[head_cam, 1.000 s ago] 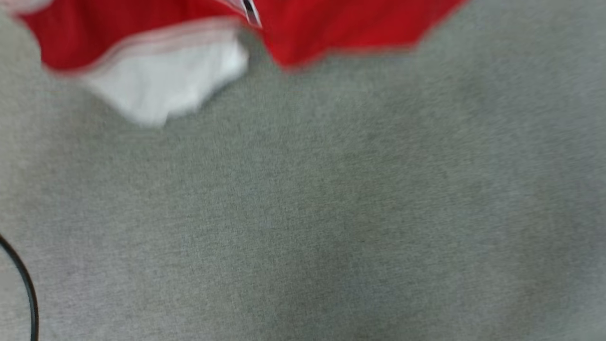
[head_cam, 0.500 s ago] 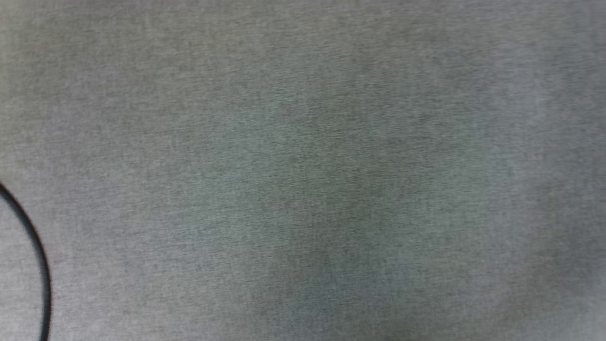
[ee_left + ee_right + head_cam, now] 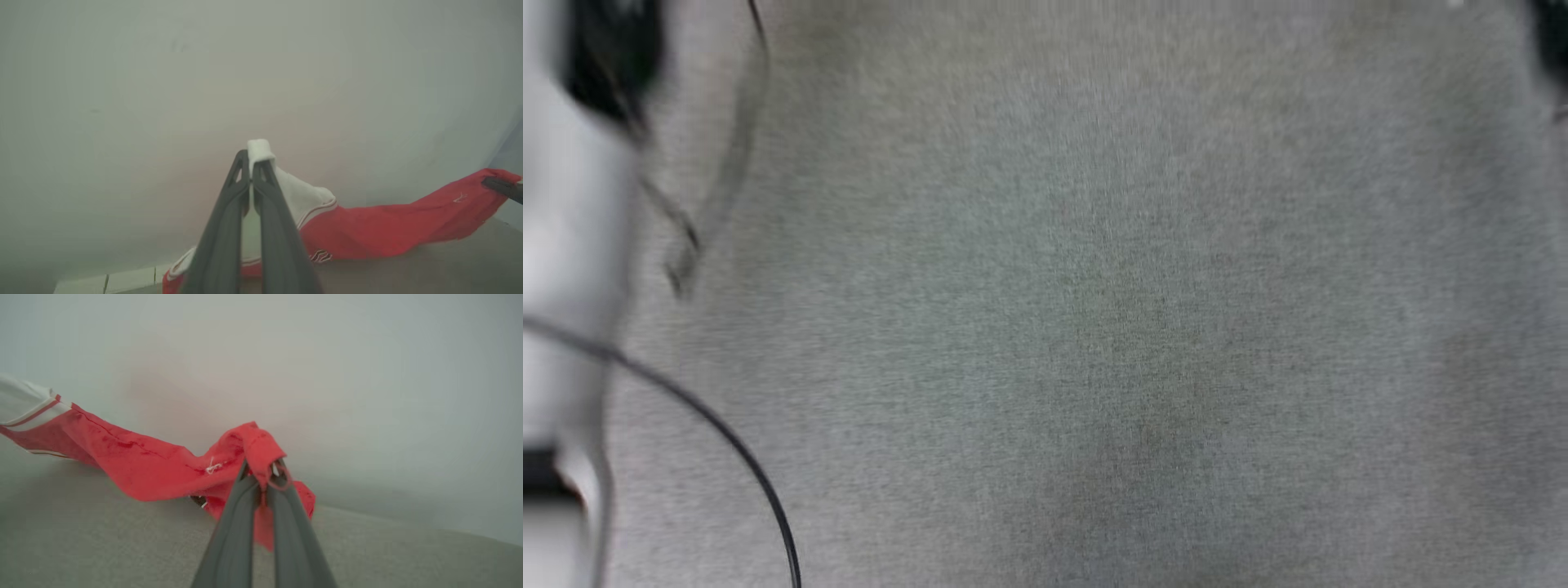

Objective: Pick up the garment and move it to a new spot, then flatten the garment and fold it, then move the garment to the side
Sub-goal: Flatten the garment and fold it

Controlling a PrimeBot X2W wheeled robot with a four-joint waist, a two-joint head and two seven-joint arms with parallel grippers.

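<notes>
- Our left gripper (image 3: 250,163) was shut tight. Its two dark fingers pinched a white fold of the red jersey-style garment (image 3: 367,228) with white short sleeves, and the sleeve's edge poked past the tips.
- Our right gripper (image 3: 263,471) was clamped just as firmly on a bunched red corner of the same garment.
- Between the two grips the cloth hung in a sagging band above the grey woven surface (image 3: 81,539). We could not tell whether its lowest fold brushed that surface.
- A second earlier the head view had held the red hem and a white sleeve at its top edge, over the grey surface. Now it took in a blurred pale forearm (image 3: 564,245) at the surface's left side and a thin black cable (image 3: 727,433) curving across it.
- The cable's place had shifted as well, so we judged that the camera had swung.
- We judged the garment lifted and being lowered to lay it out flat: the flattening was under way, with folding yet to come.
</notes>
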